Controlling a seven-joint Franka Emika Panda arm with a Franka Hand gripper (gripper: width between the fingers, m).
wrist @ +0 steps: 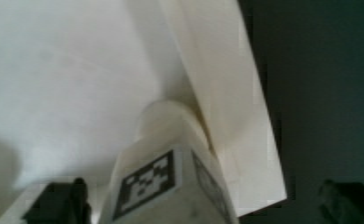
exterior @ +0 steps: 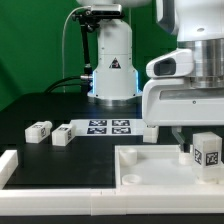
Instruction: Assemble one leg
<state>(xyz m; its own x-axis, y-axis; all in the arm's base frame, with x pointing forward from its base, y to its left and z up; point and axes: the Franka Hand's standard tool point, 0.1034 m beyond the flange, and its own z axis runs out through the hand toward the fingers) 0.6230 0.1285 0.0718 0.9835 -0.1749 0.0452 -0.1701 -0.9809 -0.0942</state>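
Directly beneath my hand (wrist: 193,205), at the exterior view's right and near edge of the scene, the leg (exterior: 207,151) stands upright on the big white tabletop panel (exterior: 150,175), its long axis vertical and its square tag facing outward. My fingers (wrist: 58,200) stand wide apart, one on each side of the leg, and in the wrist view dark gaps show between the pads and the leg (wrist: 166,175), so I judge that I am gripping nothing. That is the relation the coming move depends on: the leg lies straight below and between my fingers, so closing again or lifting clear runs along that upright axis. Whether the leg sits in a corner socket or merely rests on the panel I cannot tell, since its foot is hidden behind the panel's raised rim. My fingertips are cut off at the wrist view's edge, and in the exterior view the arm's white housing (exterior: 185,100) covers most of the hand. Three more legs (exterior: 40,128) lie loose on the black worktop (exterior: 60,155) near the marker board (exterior: 110,127), two to its left and one just to its right in the exterior view.
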